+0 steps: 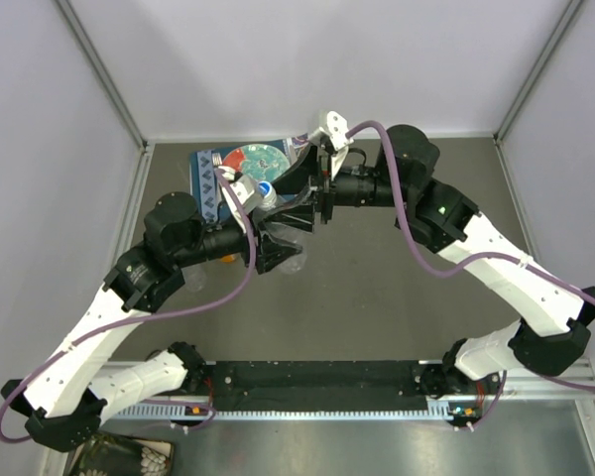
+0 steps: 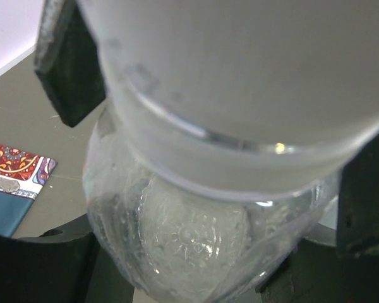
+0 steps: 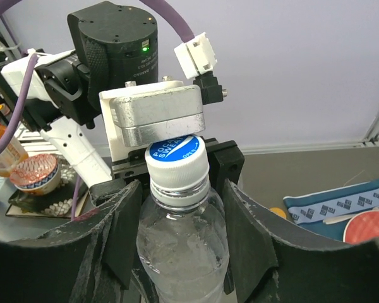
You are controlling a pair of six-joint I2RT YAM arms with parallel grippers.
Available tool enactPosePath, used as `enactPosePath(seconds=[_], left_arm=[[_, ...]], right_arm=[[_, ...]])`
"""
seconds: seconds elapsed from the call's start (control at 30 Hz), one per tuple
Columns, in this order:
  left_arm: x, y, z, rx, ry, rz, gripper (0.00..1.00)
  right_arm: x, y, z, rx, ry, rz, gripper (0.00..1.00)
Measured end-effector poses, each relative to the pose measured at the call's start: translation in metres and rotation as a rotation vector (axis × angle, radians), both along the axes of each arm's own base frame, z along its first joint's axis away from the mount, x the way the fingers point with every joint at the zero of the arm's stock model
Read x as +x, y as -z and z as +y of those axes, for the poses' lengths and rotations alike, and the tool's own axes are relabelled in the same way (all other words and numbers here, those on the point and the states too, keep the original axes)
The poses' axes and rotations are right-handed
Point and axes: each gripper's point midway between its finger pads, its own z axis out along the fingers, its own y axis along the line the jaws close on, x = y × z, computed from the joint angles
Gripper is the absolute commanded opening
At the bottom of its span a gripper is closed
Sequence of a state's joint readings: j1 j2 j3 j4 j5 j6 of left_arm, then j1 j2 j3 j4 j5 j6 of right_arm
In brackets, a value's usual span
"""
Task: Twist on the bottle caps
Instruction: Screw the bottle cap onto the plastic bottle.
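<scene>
Your left gripper (image 2: 218, 126) is gripping the clear bottle (image 3: 183, 252) around the middle of its body. In the left wrist view its dark fingers (image 2: 69, 69) are pressing in from both sides. That camera is looking down past the blurred cap and through the clear body to the moulded base. So the bottle's long axis is running roughly vertical, with the mouth end pointing up and the base pointing down toward the table (image 1: 397, 297). You cannot tell from these views whether the base is resting on the table.

The white cap (image 3: 175, 158), with its blue printed top, is sitting on the neck and facing up. How far it is threaded down is not showing.

Your right gripper (image 3: 183, 196) is standing on the opposite side, its two fingers flanking the bottle just below the cap. They are lying very close to the plastic, but whether they are squeezing it or standing just clear cannot be told.

In the top view the two grippers are meeting left of the table's middle, toward the far side, with the bottle between them. They are just beside the red-and-teal plate (image 1: 250, 159), which is lying on a blue patterned mat (image 1: 206, 183).
</scene>
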State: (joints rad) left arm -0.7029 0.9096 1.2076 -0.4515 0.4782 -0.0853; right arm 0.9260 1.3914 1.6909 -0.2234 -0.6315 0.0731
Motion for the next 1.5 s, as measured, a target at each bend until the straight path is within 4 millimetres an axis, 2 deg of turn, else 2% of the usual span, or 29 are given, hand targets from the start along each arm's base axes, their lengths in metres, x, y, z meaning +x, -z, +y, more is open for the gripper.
enactPosePath(seconds=[0.13, 0.27, 0.37, 0.5, 0.67, 0.9, 0.97, 1.03, 1.17, 1.2, 1.27, 1.3, 1.37, 1.4, 1.5], left_arm=[[-0.001, 0.0, 0.0, -0.001, 0.005, 0.0, 0.0], [-0.002, 0.0, 0.0, -0.002, 0.005, -0.001, 0.0], [-0.002, 0.0, 0.001, -0.003, 0.005, -0.002, 0.0], [-0.003, 0.0, 0.001, -0.004, 0.008, -0.001, 0.04], [-0.005, -0.001, 0.001, -0.014, 0.014, 0.015, 0.05], [-0.004, -0.001, 0.003, -0.014, 0.01, 0.019, 0.07], [-0.003, 0.0, 0.003, -0.014, 0.009, 0.02, 0.19], [-0.003, 0.0, 0.004, -0.012, 0.005, 0.022, 0.24], [-0.001, 0.001, 0.005, -0.011, -0.003, 0.024, 0.4], [0.0, 0.001, 0.006, -0.011, -0.004, 0.023, 0.51], [0.0, 0.0, 0.007, -0.011, -0.006, 0.024, 0.61], [0.001, 0.0, 0.007, -0.011, -0.007, 0.025, 0.76], [0.001, 0.0, 0.008, -0.012, -0.007, 0.026, 0.93], [0.002, -0.002, 0.009, -0.016, -0.018, 0.025, 0.99], [0.008, -0.017, 0.014, -0.045, -0.055, 0.004, 0.99]], right_arm=[[-0.002, -0.001, 0.0, 0.003, -0.015, -0.001, 0.39], [-0.004, -0.003, 0.0, 0.01, -0.028, -0.004, 0.2], [-0.005, -0.004, 0.001, 0.017, -0.037, -0.007, 0.15], [-0.006, -0.008, 0.001, 0.031, -0.047, -0.01, 0.09], [-0.005, -0.01, 0.001, 0.042, -0.046, -0.018, 0.01], [-0.005, -0.009, 0.002, 0.048, -0.047, -0.004, 0.0], [-0.004, -0.009, 0.002, 0.051, -0.048, -0.003, 0.0], [-0.003, -0.008, 0.003, 0.053, -0.047, -0.004, 0.0], [-0.003, -0.008, 0.003, 0.059, -0.044, -0.005, 0.0], [-0.002, -0.008, 0.004, 0.06, -0.043, -0.006, 0.0], [-0.002, -0.008, 0.004, 0.062, -0.042, -0.005, 0.0], [-0.002, -0.008, 0.004, 0.062, -0.041, -0.004, 0.0], [-0.001, -0.008, 0.004, 0.065, -0.04, -0.004, 0.0], [-0.002, -0.009, 0.004, 0.065, -0.043, -0.001, 0.0], [-0.003, -0.008, 0.003, 0.064, -0.042, 0.005, 0.0]])
